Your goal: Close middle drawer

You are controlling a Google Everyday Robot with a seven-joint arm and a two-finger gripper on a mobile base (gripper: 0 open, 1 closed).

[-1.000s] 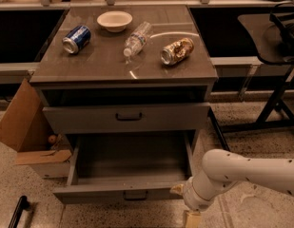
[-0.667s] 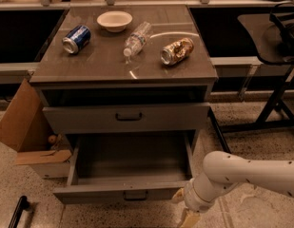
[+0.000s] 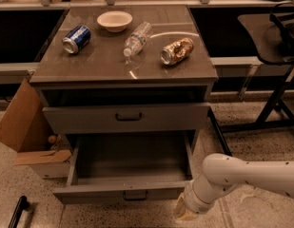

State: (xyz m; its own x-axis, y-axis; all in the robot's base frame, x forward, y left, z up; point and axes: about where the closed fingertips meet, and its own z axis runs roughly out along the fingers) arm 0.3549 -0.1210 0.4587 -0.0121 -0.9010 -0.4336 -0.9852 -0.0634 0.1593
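Observation:
The middle drawer (image 3: 130,156) is pulled far out of the grey cabinet, and its deep tray looks empty. Its low front panel (image 3: 89,194) carries a small dark pull (image 3: 135,195) at the centre. Above it, the taller-fronted drawer (image 3: 127,118) stands slightly out. My white arm (image 3: 241,175) comes in from the lower right. My gripper (image 3: 182,212) sits low at the floor, just in front of and below the right end of the drawer's front panel. Whether it touches the panel does not show.
On the cabinet top (image 3: 103,65) lie a blue can (image 3: 76,39), a white bowl (image 3: 114,20), a clear plastic bottle (image 3: 137,38) and a crumpled gold can (image 3: 177,51). An open cardboard box (image 3: 23,122) stands at the left. A black stand (image 3: 275,103) is at the right.
My gripper has shifted slightly down near the right end of the drawer's front panel. The drawer has not visibly moved.

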